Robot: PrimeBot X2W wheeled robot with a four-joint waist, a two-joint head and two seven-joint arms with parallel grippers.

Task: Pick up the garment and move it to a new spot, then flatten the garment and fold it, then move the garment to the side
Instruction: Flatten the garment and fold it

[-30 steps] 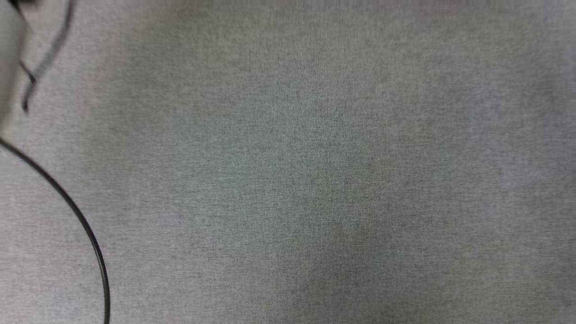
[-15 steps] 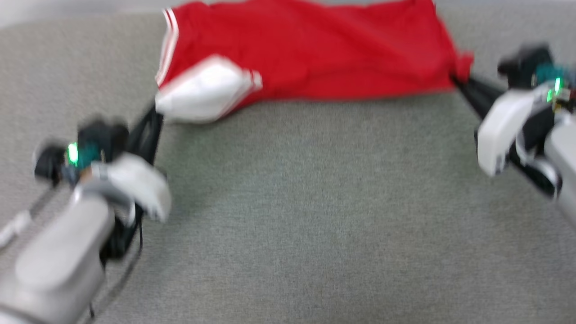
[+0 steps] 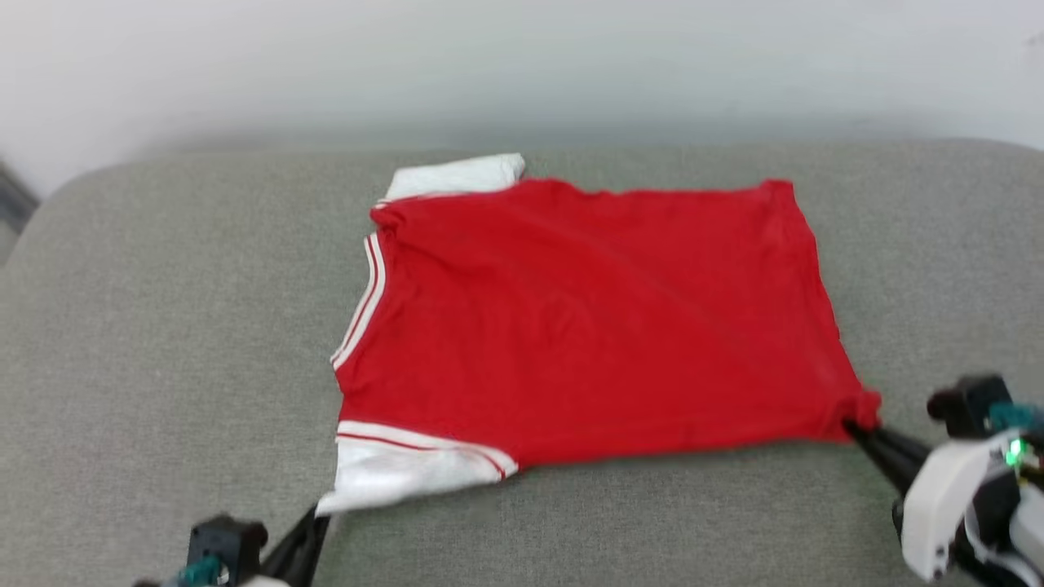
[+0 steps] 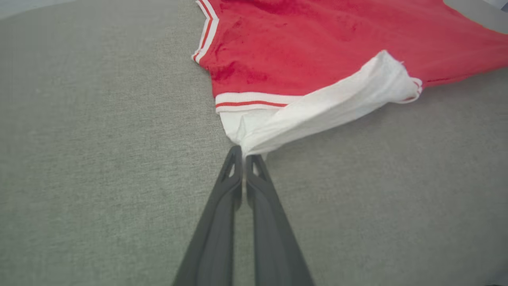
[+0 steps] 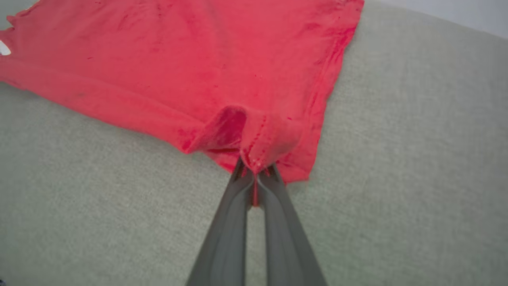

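**Q:** Where's the garment?

**A:** The red jersey T-shirt [image 3: 587, 326] lies spread near-flat on the grey desk [image 3: 163, 326], collar toward my left and hem toward my right. The desk has a woven fabric cover and rounded corners. The shirt body is a soft knit with shallow diagonal wrinkles and a rough rectangle in outline.

**Q:** End effectors?

**A:** My left end effector [image 4: 243, 153] has its two long dark fingers nearly together, pinching the edge of the near white sleeve [image 3: 408, 469]. My right end effector [image 5: 254, 171] is clamped narrow on the near hem corner [image 3: 864, 408], with a sliver of red cloth between the fingers. Both sit low at the shirt's near edge.

**Q:** What differs between views?

**A:** The head view gives the whole outline. It shows the far white sleeve [image 3: 457, 175] poking out behind the shoulder, the red-and-white striped collar trim [image 3: 363, 302] and a pale wall [image 3: 522, 65] behind the desk. The left wrist view shows the pinched sleeve pulled into a taut folded band, with its far end against the red shirt body. It also shows the striped ribbing at the sleeve seam. The right wrist view shows the hem corner bunched into a small raised loop at my fingertips, a stitch line along the hem and the fuzzy knit grain.
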